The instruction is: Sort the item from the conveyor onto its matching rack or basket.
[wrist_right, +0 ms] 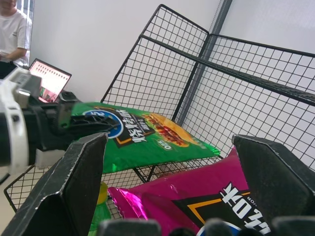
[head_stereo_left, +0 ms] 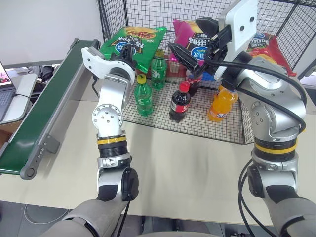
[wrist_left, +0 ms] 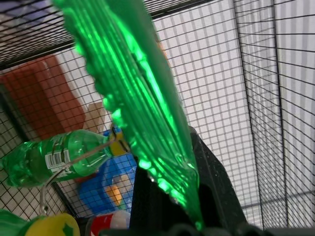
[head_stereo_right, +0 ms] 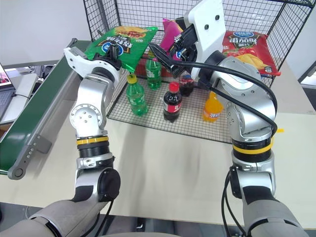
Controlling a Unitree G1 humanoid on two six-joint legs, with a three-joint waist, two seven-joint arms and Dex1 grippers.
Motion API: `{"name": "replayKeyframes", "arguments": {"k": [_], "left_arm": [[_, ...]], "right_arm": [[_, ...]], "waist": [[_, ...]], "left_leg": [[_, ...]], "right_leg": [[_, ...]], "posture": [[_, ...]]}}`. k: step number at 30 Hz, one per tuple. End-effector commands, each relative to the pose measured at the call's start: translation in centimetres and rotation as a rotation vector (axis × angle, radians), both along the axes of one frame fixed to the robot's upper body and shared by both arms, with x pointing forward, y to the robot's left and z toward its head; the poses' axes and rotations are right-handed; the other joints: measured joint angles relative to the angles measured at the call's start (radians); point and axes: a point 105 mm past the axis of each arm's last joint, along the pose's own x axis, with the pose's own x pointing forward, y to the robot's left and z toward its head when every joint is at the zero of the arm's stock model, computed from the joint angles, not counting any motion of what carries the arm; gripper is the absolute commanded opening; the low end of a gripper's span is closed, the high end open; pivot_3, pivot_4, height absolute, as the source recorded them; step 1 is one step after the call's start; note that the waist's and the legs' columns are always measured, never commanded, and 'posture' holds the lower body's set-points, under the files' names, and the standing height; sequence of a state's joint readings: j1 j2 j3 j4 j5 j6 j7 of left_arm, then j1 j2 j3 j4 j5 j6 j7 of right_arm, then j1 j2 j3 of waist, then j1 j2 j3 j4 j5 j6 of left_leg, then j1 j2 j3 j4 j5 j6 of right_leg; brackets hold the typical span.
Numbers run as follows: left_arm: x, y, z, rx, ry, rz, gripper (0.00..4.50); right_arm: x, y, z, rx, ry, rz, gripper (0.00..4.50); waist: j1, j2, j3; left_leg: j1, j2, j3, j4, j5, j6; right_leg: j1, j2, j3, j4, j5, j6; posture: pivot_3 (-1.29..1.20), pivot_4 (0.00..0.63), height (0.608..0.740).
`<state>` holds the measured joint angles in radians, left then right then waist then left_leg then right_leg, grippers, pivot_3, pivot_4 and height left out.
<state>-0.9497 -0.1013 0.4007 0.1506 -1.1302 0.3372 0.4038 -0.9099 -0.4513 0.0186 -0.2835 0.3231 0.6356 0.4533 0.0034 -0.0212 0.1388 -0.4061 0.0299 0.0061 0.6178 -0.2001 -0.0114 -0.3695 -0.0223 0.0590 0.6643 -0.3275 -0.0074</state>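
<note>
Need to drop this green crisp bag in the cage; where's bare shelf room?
Free: the upper wire shelf left of the magenta bag, under the green crisp bag held by the left gripper. Crowded: bottles below, red bag at right.

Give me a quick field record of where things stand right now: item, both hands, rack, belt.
item: green crisp bag, held level over the rack's shelf
left hand: shut on the green crisp bag's near edge
right hand: open, holding nothing, beside the magenta bag
rack: black wire cage; bottles on its floor, red bag at its right
belt: conveyor bare
</note>
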Motion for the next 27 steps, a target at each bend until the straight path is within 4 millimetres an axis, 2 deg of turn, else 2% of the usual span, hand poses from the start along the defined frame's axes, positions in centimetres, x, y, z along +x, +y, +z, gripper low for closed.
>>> {"name": "replayKeyframes", "arguments": {"k": [1, 5, 12, 15, 23, 27], "left_arm": [[-0.06, -1.07, 2.26, 0.002, -0.079, -0.033, 0.04], [0.18, -1.49, 2.72, 0.028, -0.106, -0.062, 0.04], [0.86, -0.95, 3.04, 0.019, -0.116, -0.045, 0.04], [0.87, -0.81, 3.03, 0.006, -0.117, -0.028, 0.85], [0.32, -1.09, 2.75, 0.008, -0.113, -0.038, 4.47], [-0.10, -1.03, 2.51, 0.010, -0.107, -0.038, 4.47]], "right_arm": [[-1.02, -0.23, 1.61, 0.024, -0.076, 0.000, 4.50], [-1.00, -0.25, 1.52, 0.027, -0.071, -0.001, 4.50], [-0.92, -0.26, 1.48, 0.034, -0.066, -0.002, 4.50], [-0.88, -0.26, 1.49, 0.034, -0.066, -0.002, 4.50], [-0.74, -0.19, 1.41, 0.034, -0.063, 0.001, 4.50], [-0.73, -0.07, 1.41, 0.037, -0.063, 0.004, 4.50]], "waist": [[0.000, 0.000, 0.000], [0.000, 0.000, 0.000], [-0.002, 0.000, 0.000], [-0.002, 0.000, 0.000], [-0.006, 0.000, 0.000], [-0.013, 0.000, 0.000]], "left_leg": [[0.000, 0.000, 0.000, 0.000, 0.000, 0.000], [0.000, 0.000, 0.000, 0.000, 0.000, 0.000], [0.000, 0.000, 0.000, 0.000, 0.000, 0.000], [0.000, 0.000, 0.000, 0.000, 0.000, 0.000], [0.001, 0.001, 0.000, 0.000, 0.000, 0.000], [0.001, 0.001, 0.000, 0.000, 0.000, 0.000]], "right_leg": [[0.000, 0.000, 0.000, 0.000, 0.000, 0.000], [0.000, 0.000, 0.000, 0.000, 0.000, 0.000], [0.000, 0.000, 0.000, 0.000, 0.000, 0.000], [0.000, 0.000, 0.000, 0.000, 0.000, 0.000], [0.000, 0.001, 0.001, 0.001, 0.000, 0.000], [0.000, 0.001, 0.001, 0.001, 0.000, 0.000]], "posture": [[0.00, 0.150, 0.740], [0.00, 0.150, 0.740], [0.00, 0.150, 0.740], [0.00, 0.150, 0.740], [0.00, 0.150, 0.740], [0.00, 0.150, 0.740]]}}
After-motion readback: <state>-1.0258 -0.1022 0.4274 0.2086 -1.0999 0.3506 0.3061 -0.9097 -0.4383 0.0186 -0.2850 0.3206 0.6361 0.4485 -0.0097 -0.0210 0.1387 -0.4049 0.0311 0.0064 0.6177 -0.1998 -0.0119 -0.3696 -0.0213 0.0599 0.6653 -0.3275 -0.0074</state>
